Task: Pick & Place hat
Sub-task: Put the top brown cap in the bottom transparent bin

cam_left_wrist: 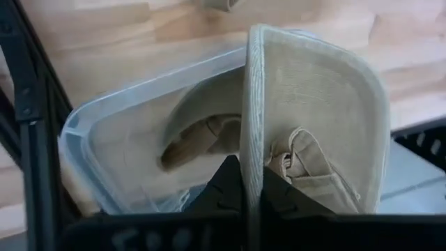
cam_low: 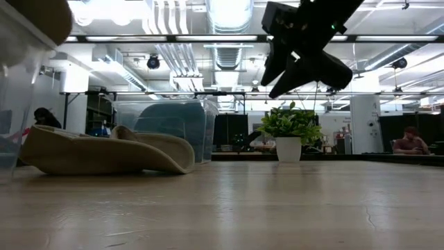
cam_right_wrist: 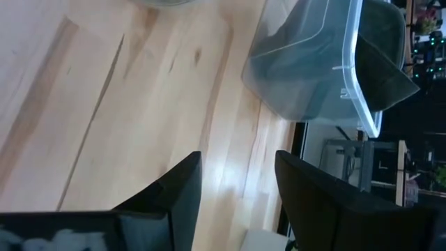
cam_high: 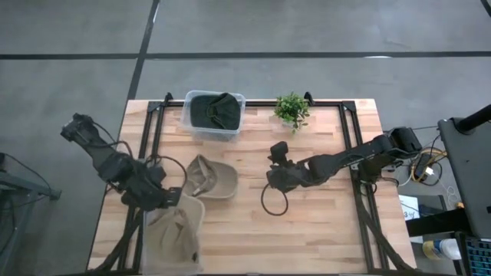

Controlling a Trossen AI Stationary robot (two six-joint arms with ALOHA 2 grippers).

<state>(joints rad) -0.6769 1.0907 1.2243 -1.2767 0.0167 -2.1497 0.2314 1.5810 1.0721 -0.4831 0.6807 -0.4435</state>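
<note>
My left gripper (cam_high: 170, 201) (cam_left_wrist: 252, 185) is shut on a beige hat (cam_left_wrist: 313, 118) above a clear bin (cam_left_wrist: 104, 132) at the table's near left corner. A second beige hat (cam_left_wrist: 202, 136) lies inside that bin. Another beige hat (cam_high: 211, 178) (cam_low: 104, 149) lies on the wood left of centre. My right gripper (cam_high: 270, 174) (cam_right_wrist: 237, 174) (cam_low: 272, 83) hangs open above the table's middle, to the right of that hat, with nothing between its fingers. A dark green hat (cam_high: 216, 110) sits in a clear bin (cam_high: 189, 123) at the far edge. My left gripper pinches the beige hat's brim (cam_left_wrist: 252, 150) between its two fingers (cam_left_wrist: 226, 188), at the brim's edge. The fingers slant steeply down from above. The hat stands edge-on in the hold, above the open bin, its crown and strap (cam_left_wrist: 300, 160) to one side.
A small potted plant (cam_high: 291, 110) (cam_low: 288, 132) stands at the far edge, right of the bin with the green hat (cam_right_wrist: 327, 63). A dark cable loop (cam_high: 274, 201) hangs under my right arm. Bare wood lies across the table's near right part.
</note>
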